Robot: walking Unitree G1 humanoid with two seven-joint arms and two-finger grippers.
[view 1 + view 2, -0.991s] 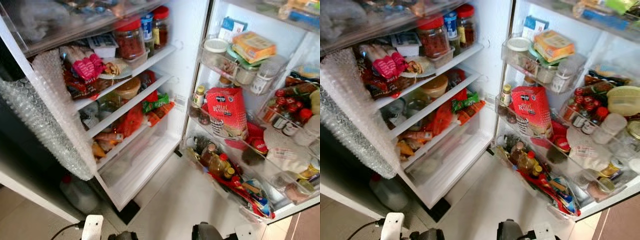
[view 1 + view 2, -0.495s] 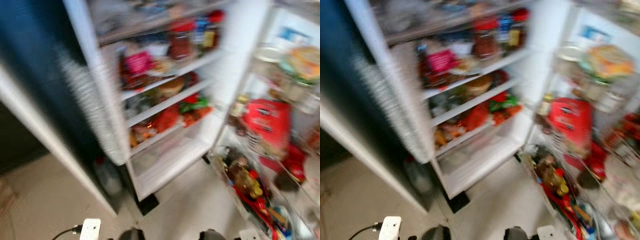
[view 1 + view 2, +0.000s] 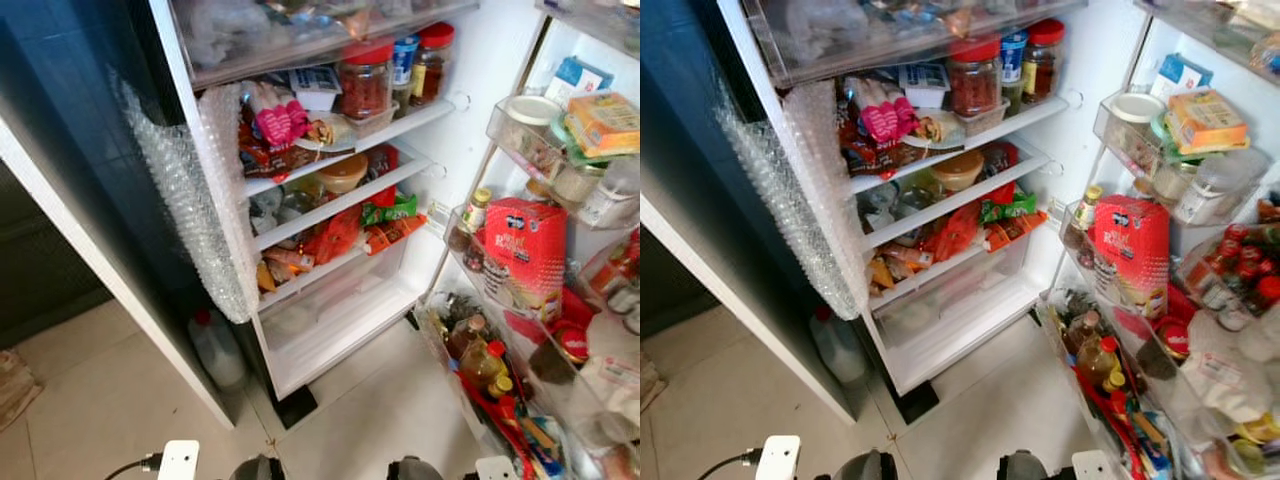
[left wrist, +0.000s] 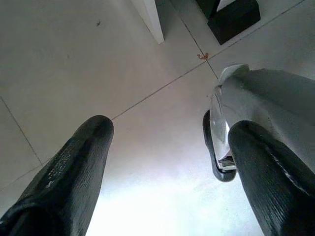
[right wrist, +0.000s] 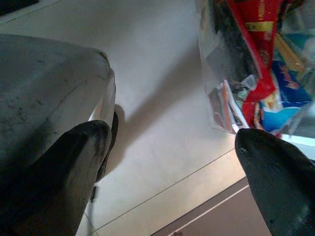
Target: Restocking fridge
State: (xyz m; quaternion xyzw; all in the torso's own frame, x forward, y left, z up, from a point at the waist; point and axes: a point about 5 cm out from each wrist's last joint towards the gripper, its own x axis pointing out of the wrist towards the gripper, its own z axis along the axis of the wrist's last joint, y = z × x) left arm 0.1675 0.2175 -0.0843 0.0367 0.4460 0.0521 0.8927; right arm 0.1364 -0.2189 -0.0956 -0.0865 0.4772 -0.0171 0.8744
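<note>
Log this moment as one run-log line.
fridge: open, stocked | left claw: open, empty, over floor | right claw: open, empty, near door bin | phase: facing fridge

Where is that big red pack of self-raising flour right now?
The red pack of self-raising flour stands in a middle rack of the open fridge door, on the robot's right, beside a small yellow-capped bottle and below the rack holding white-lidded tubs.

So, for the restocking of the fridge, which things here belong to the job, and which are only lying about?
Belong to the job:
- open fridge
- fridge shelves
- door racks
- left gripper, open, empty
- right gripper, open, empty

Only lying about:
- plastic jug on the floor
- bubble wrap
- white plug
</note>
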